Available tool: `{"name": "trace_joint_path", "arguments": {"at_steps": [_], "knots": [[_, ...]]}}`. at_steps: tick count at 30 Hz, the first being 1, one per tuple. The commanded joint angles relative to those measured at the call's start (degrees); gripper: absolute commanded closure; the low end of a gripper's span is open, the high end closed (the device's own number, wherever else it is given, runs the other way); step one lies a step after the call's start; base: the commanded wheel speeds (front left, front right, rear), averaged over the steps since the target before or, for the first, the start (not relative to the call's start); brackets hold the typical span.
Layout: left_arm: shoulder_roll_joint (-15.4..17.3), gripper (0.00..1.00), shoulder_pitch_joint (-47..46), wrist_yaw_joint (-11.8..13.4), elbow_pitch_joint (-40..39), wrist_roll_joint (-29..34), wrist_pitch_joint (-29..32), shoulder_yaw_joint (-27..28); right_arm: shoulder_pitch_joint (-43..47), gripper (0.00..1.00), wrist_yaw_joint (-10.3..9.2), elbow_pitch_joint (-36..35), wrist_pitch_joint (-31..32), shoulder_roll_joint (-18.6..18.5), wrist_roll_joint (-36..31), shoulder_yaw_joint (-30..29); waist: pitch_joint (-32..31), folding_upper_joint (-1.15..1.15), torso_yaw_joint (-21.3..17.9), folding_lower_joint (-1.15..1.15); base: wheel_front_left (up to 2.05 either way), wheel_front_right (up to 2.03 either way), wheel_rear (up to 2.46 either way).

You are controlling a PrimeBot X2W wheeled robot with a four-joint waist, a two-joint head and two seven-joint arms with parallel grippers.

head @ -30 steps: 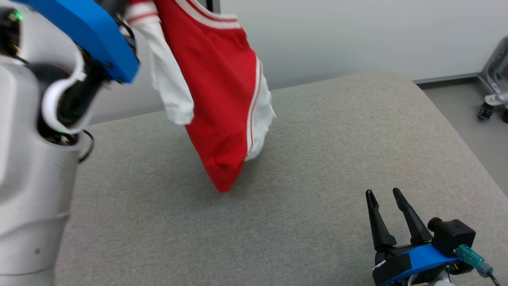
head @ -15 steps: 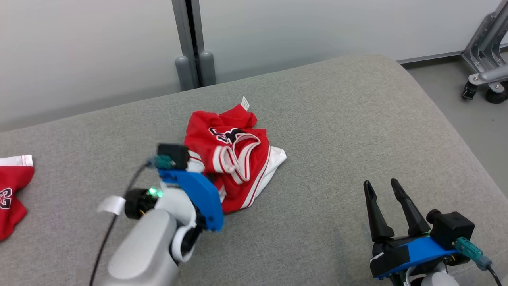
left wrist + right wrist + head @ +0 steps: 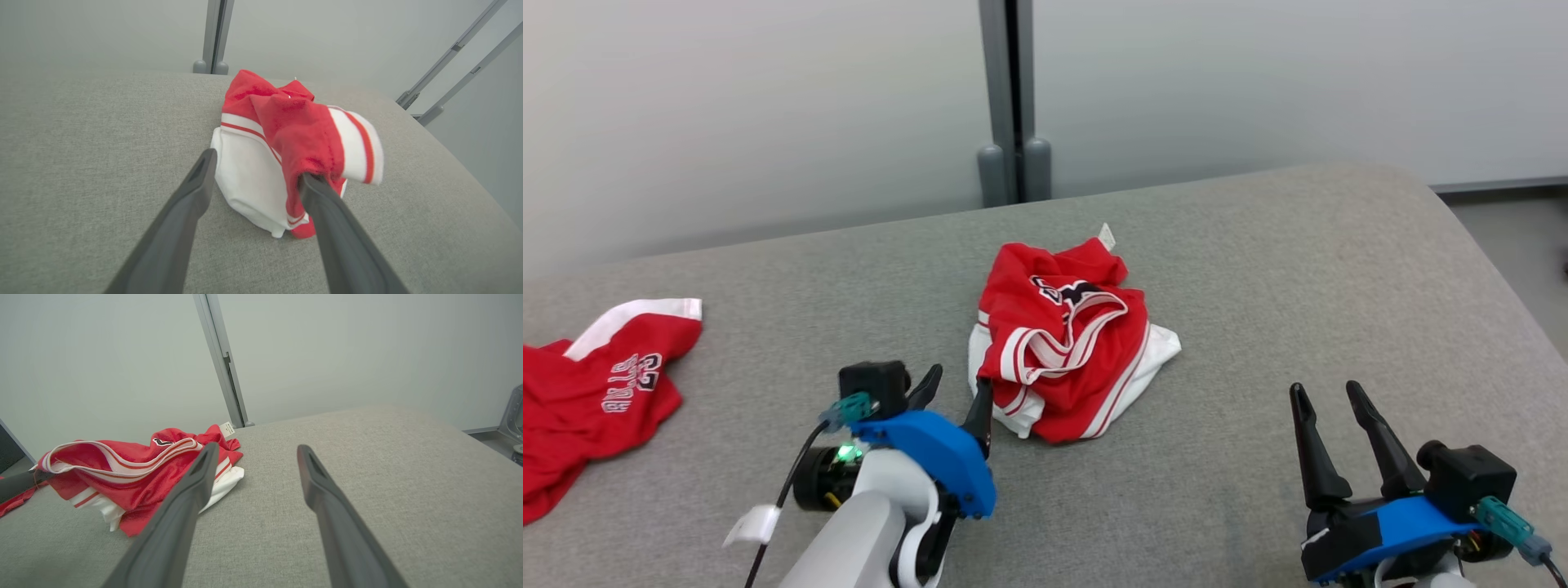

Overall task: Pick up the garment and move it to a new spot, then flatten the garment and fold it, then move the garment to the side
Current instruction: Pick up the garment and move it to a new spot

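The garment [image 3: 1070, 343], a red jersey with white trim and white panels, lies crumpled in a heap in the middle of the grey cushioned surface [image 3: 1258, 286]. My left gripper [image 3: 960, 384] stands open at the heap's near left edge. In the left wrist view the garment [image 3: 286, 134] lies just beyond the left gripper [image 3: 257, 165], and a red fold rests over one fingertip [image 3: 306, 181]. My right gripper [image 3: 1325, 392] is open and empty at the lower right, well apart from the garment [image 3: 143, 469], which shows left of the right gripper [image 3: 255, 447].
A second red garment [image 3: 596, 392] with white lettering lies at the surface's far left. A grey post [image 3: 1013, 98] stands against the pale wall behind. The surface rounds off at the right, with floor [image 3: 1519, 245] beyond.
The garment hung from my raised left gripper a second ago; now it lies in a heap and the left gripper has come down and opened. The head camera has also shifted. The right gripper stays open.
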Motion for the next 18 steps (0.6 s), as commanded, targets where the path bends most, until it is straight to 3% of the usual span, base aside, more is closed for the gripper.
{"name": "trace_joint_path", "arguments": {"at_steps": [1, 12, 16, 18], "knots": [[0.7, 0.00, 1.4, -0.1, -1.1, -0.5, -0.7, 0.8, 1.0, 0.00, 0.03, -0.3, 0.1, -0.3, -0.4, -0.3, -0.3, 0.00, 0.6, 0.00, 0.00, 0.00, 0.00], [7.8, 0.00, 13.2, 2.9, -14.8, 1.9, -12.8, 4.3, 3.1, 0.00, 0.03, -2.7, 2.0, -0.3, -1.0, -3.7, -2.6, 0.00, 5.7, 0.00, 0.00, 0.00, 0.00], [8.6, 0.00, 16.0, 3.9, -17.6, 2.2, -15.8, 7.2, 3.5, 0.00, 0.03, -3.6, 2.5, -0.3, -1.4, -4.4, -2.7, 0.00, 6.8, 0.00, 0.00, 0.00, 0.00], [8.8, 0.00, 17.2, 3.3, -19.2, 2.9, -16.5, 9.1, 3.6, 0.00, 0.03, -3.9, 2.7, -0.3, -1.4, -4.8, -2.7, 0.00, 7.2, 0.00, 0.00, 0.00, 0.00]]}}
